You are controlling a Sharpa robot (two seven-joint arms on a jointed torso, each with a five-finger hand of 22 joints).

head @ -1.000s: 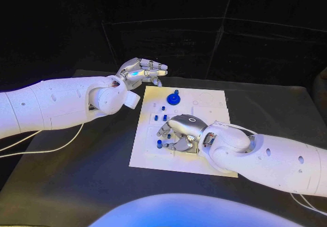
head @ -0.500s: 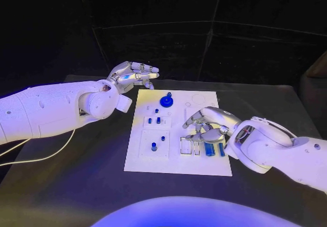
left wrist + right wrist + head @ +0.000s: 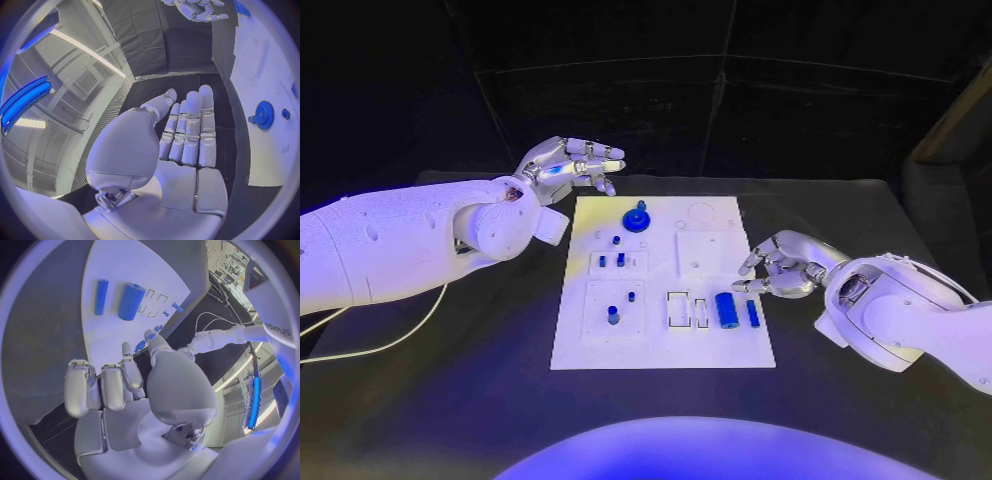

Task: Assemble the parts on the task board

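Two robot hands: both empty, both off the white board (image 3: 661, 345) — a pause between placements, as I judge it.
Left robot hand (image 3: 570, 162): raised beyond the board's far left corner, fingers held out nearly straight in the head view; its own wrist view shows them lying nearly straight and side by side, nothing in them. Kept clear, probably so the board stays unobstructed.
Right robot hand (image 3: 780, 266): just off the board's right edge over the table (image 3: 877, 215), fingers bent inward, holding nothing. It sits beside the slots it is nearest to, which suggests those are its working area.
Cylinders: a thick blue cylinder (image 3: 727, 309) and a thin blue bar (image 3: 753, 313) lie side by side on the board, just beside the right robot hand's fingertips — flat, parallel, loose on the surface.
Gear: a blue gear (image 3: 636, 219) stands on the board's far end, near the left robot hand.
Small pegs: several small blue pegs (image 3: 613, 316) stand upright on the board's left half, well apart from the right robot hand.
Open slots: two empty rectangular recesses (image 3: 678, 309) lie next to the thick cylinder, so parts likely remain to be fitted.
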